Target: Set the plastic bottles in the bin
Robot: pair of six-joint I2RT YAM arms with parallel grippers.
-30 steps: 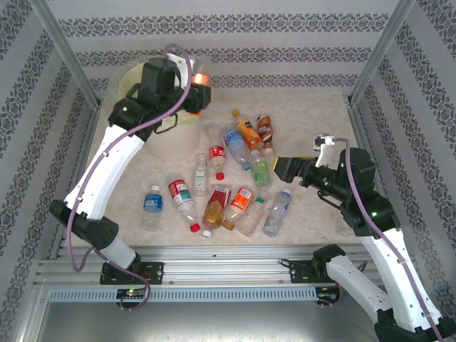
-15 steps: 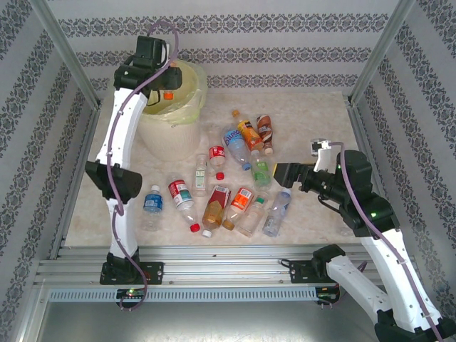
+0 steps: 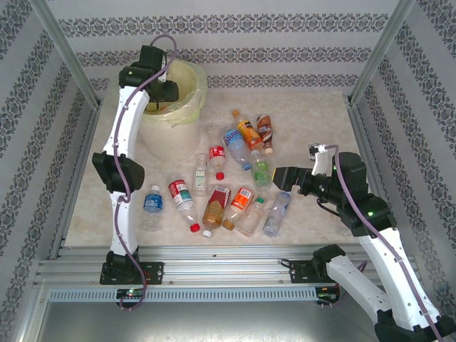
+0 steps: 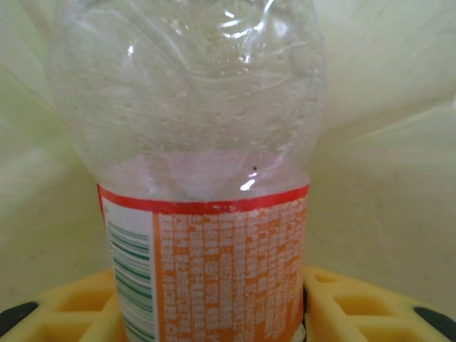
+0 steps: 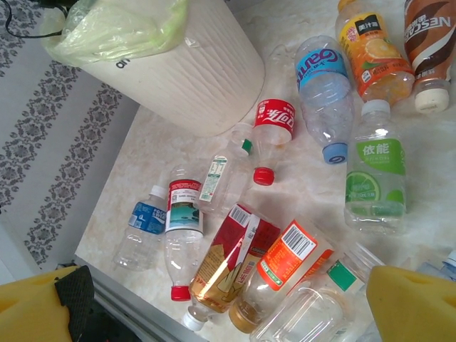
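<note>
- While the left arm [image 3: 120, 135] stretches to 11 o'clock on the worktop [image 3: 313, 114], the left jaws hang inside the mouth of the bin [image 3: 171, 139], pinching an orange-labelled bottle [image 4: 214, 178] between yellow pads [image 4: 356, 306].
- From the left wrist, that bottle's clear, dented body points away from the pads, with the pale yellow-green bag [image 4: 385, 107] behind it.
- The right jaws are spread wide and hold nothing. On the right arm [image 3: 356, 199] they hover at 3 o'clock, pointing toward 9 o'clock, just over the right edge of the loose bottles.
- The other plastic bottles [image 3: 216, 201] lie on their sides around the middle of the worktop.
- At 12 o'clock in that cluster, a juice bottle [image 3: 248, 133] and a brown-labelled bottle [image 3: 265, 128] lie side by side.
- A green-labelled bottle [image 3: 261, 171] lies just below them, near the right jaws.
- A red-labelled bottle [image 3: 216, 154] lies close to the bin's foot.
- At 9 o'clock, a small blue-labelled bottle [image 3: 152, 203] lies slightly apart from the rest.
</note>
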